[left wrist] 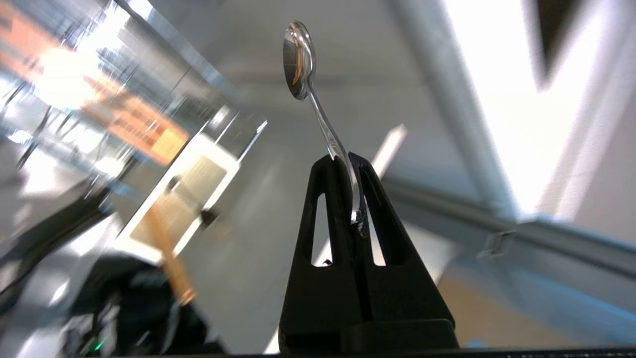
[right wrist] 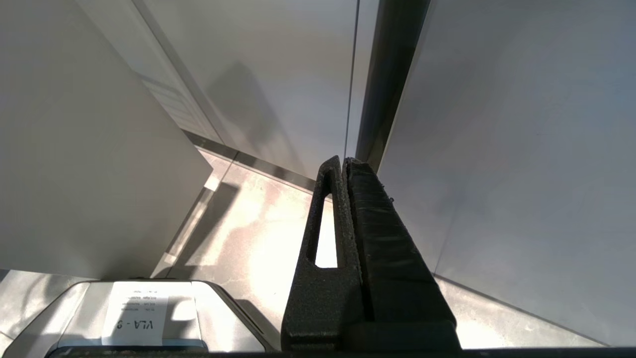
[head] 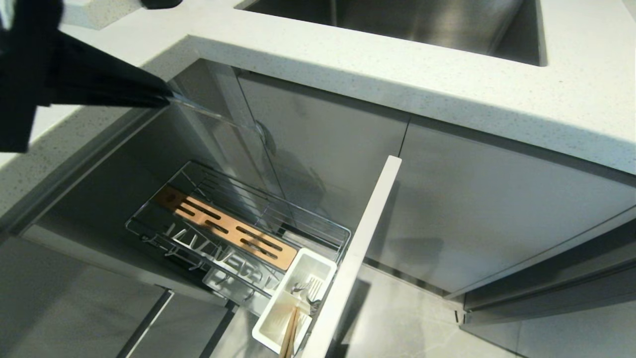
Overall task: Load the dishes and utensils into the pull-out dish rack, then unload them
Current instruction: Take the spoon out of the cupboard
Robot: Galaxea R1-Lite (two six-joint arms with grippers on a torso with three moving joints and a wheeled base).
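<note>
The right gripper (right wrist: 344,161) is seen with its fingers pressed together, nothing held between them. Pale cabinet panels (right wrist: 516,149) and tiled floor (right wrist: 258,228) are seen beyond. A white label (right wrist: 134,313), apparently printed, is fixed on a grey housing (right wrist: 218,318).

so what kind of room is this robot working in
Most likely a home kitchen: a speckled white countertop with a steel sink set in it, and below it a pull-out dish rack drawn out from grey cabinets.

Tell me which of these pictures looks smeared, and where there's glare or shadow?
Left wrist view: the rack and background streak with blur, while the spoon in the left gripper stays sharp; a window-like patch is blown out white. Head view: sharp, with soft shadows on the cabinet doors. Right wrist view: sharp, with bright glare on the floor.
</note>
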